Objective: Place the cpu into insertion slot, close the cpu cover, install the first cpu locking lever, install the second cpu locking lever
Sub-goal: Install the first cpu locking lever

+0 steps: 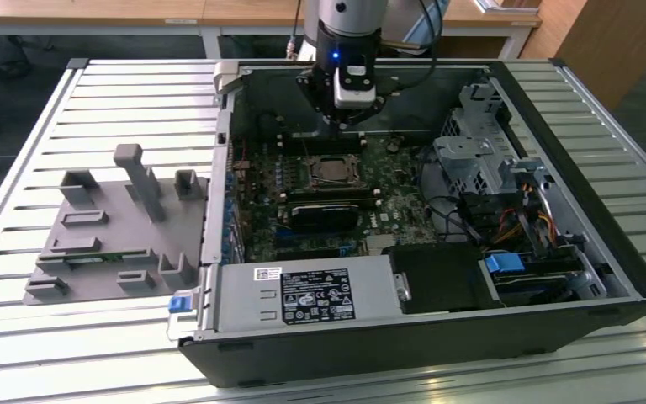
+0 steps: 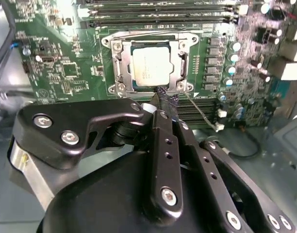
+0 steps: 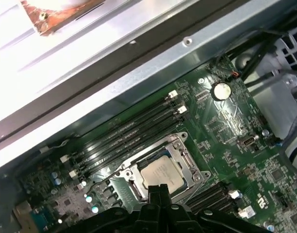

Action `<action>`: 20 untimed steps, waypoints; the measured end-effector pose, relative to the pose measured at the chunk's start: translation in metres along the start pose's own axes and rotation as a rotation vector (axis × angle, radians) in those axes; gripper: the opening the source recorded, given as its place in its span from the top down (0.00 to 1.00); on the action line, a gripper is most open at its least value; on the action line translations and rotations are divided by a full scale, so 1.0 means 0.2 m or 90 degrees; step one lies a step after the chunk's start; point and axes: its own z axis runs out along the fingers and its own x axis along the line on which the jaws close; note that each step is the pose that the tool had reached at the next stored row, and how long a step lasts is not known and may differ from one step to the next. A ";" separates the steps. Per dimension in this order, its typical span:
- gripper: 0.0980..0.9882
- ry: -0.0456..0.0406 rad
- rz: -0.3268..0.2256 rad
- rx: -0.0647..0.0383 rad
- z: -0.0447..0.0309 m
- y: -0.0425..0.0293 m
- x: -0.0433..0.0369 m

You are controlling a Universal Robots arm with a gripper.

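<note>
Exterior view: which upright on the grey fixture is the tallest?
The narrow post in the middle of the grey fixture; the wide block and small stub flanking it stand clearly lower.

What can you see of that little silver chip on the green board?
The cpu is a flat square with a dull silver-grey metal top bearing fine print. It lies level in its slot on the green board, with a silvery cover framing its edges. The gripper hangs by the slot's edge, jaws shut.
</note>
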 end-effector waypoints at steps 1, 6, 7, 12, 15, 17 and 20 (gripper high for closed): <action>0.99 -0.0006 -0.007 0.000 0.000 0.000 0.000; 0.99 -0.0047 -0.028 -0.011 0.000 0.000 0.000; 0.99 -0.0054 -0.036 -0.011 0.001 0.000 0.000; 0.99 -0.0045 -0.094 -0.010 0.001 0.000 0.000; 0.99 -0.0039 -0.129 -0.009 0.002 0.000 0.000; 0.99 -0.0035 -0.151 -0.009 0.003 0.000 0.000; 0.99 -0.0035 -0.182 -0.008 0.003 0.000 0.000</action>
